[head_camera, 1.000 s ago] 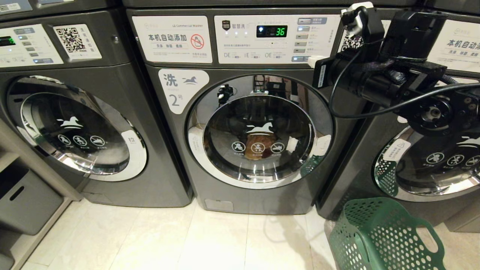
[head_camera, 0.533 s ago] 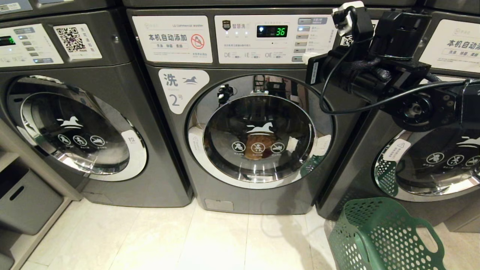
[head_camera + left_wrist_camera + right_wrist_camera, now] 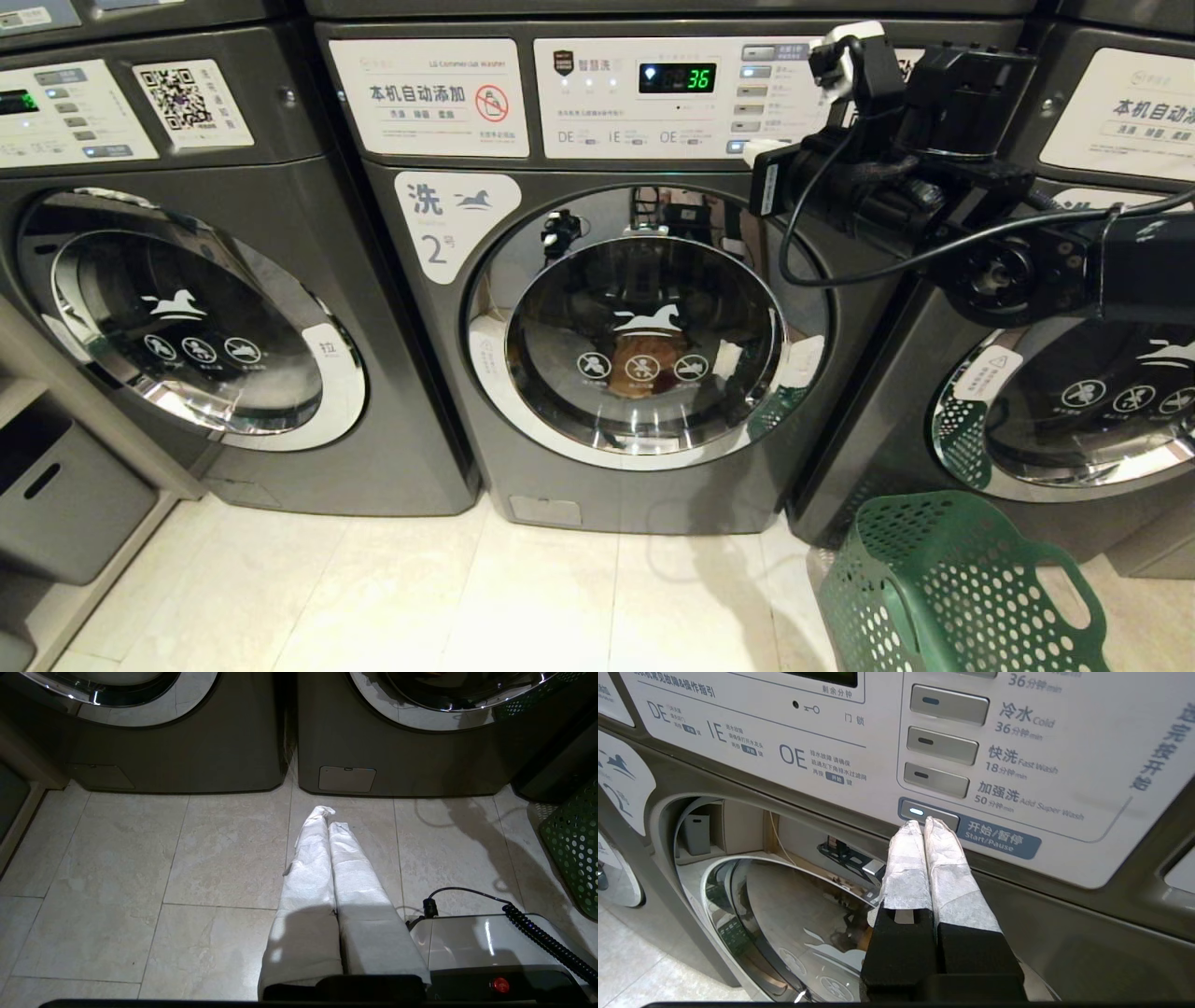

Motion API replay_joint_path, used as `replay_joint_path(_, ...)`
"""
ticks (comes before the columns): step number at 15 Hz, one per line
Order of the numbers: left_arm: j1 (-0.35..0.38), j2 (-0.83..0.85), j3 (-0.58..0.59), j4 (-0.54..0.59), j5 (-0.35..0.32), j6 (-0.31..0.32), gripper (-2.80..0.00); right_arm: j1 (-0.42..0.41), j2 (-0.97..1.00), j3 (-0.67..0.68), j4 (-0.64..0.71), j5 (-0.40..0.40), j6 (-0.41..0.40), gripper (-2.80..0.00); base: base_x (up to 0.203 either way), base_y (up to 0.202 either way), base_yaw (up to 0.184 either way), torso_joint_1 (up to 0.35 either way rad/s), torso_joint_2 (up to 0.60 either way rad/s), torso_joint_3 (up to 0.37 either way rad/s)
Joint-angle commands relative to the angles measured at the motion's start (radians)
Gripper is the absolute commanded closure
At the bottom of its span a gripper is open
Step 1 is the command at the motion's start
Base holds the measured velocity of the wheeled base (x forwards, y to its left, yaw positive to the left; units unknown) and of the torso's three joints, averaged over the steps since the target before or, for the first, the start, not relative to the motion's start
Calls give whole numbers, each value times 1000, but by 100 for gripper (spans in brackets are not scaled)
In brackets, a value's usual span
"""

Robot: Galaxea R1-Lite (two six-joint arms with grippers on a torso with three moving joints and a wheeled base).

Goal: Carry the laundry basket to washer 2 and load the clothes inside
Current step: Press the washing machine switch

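Two grippers closed, empty | right gripper (image 3: 924, 823) tips at washer 2 (image 3: 644, 373) start button (image 3: 929, 816) | laundry basket (image 3: 952, 588) cropped

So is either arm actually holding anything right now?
No. Both end effectors are shut on nothing; the right end effector is at the grey Start/Pause button.

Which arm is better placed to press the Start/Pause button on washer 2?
Right. The right gripper, shut, has its fingertips at the Start/Pause button on washer 2. The left gripper, also shut, hangs low over the floor tiles, far below the panel.
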Motion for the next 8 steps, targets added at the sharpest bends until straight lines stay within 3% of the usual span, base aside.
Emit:
replay_joint_path(1,0,0,0,2,-1,0,0,-1,29,-33,-2,0,-1,0,0,0,0,0,0,0)
replay_joint_path(8,0,0,0,2,0,0,0,-2,64,-71,-1,-1,-1,0,0,0,0,0,0,0)
